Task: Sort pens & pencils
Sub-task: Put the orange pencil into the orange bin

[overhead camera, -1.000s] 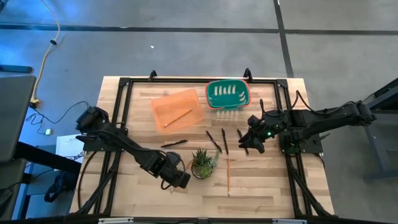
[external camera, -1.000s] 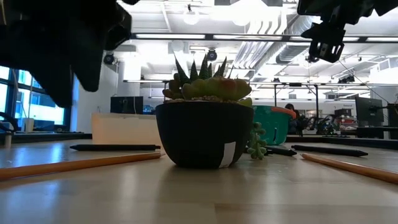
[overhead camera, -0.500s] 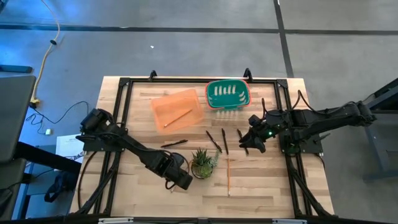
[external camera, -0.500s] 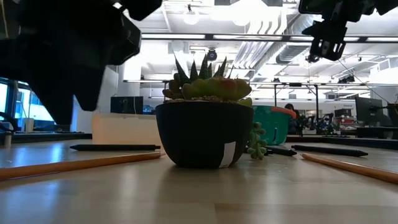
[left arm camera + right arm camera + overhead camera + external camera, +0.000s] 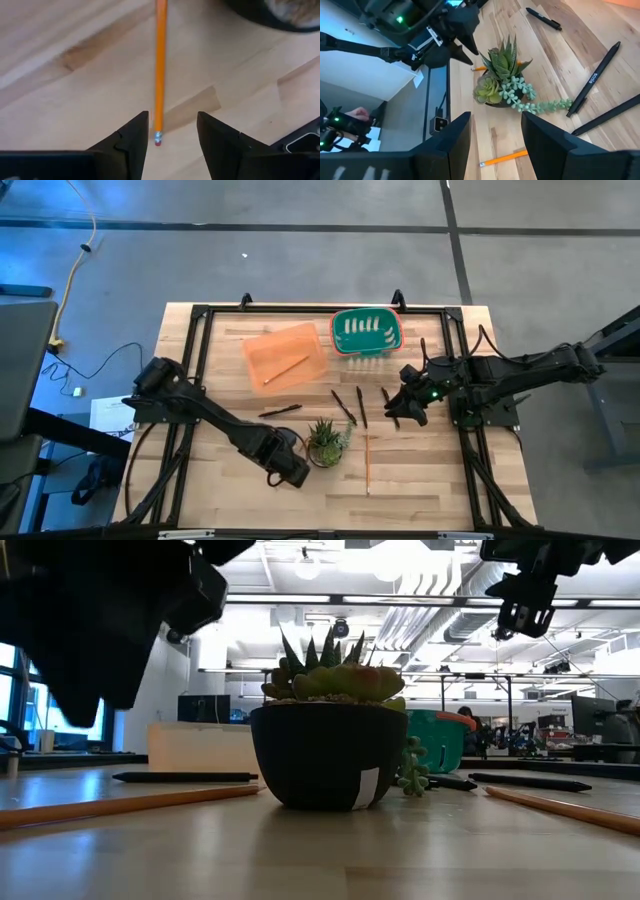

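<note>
- Wooden tabletop (image 5: 420, 470) lay under both my arms, w/ a potted succulent (image 5: 326, 442) mid-table.
- My left gripper (image 5: 171, 142) hung low beside the pot, jaws part open, nothing held.
- Pencil (image 5: 160, 70) lay right ahead of it: eraser end sat between my fingertips, long axis ran straight away from me, so jaws stood across it.
- Left arm was nearest that pencil by far.
- My right gripper (image 5: 397, 408) hovered part open over the pens (image 5: 352, 406), far side of the pot; another pencil (image 5: 367, 463) lay nearer it.

Wooden table (image 5: 420, 470) with orange tray (image 5: 285, 356), green basket (image 5: 366, 330), potted succulent (image 5: 326, 442), scattered pens (image 5: 346, 408), pencils (image 5: 368, 464).
</note>
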Robot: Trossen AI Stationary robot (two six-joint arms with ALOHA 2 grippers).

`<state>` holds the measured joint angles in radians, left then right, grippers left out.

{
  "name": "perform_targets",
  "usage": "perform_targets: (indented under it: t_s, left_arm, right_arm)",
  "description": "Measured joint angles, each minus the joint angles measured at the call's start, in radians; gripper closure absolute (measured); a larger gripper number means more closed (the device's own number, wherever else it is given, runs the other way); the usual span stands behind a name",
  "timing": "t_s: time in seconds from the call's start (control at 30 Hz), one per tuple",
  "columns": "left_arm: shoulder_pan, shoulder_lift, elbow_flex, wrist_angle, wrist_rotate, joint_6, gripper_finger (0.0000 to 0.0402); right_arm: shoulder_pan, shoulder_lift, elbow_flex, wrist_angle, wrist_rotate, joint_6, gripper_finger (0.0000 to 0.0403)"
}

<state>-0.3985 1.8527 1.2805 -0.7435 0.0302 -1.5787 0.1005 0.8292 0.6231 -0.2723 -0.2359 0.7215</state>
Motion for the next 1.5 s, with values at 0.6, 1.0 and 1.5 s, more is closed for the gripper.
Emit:
perform_targets:
  t_s: [0.6, 1.0, 1.5]
  left_arm:
    - [0.008, 0.051, 0.049, -0.039, 0.025, -0.024, 0.0245]
    - [0.008, 0.052, 0.049, -0.038, 0.025, -0.003, 0.0245]
    - [0.010, 0.117, 0.048, -0.023, 0.057, 0.030, 0.0245]
  right_arm:
    - [0.000, 0.000, 0.000, -0.001, 0.000, 0.000, 0.0238]
    - [0.000, 0.000, 0.000, -0.001, -0.001, -0.006, 0.0238]
    - [0.000, 0.000, 0.000, 0.002, -0.002, 0.004, 0.0238]
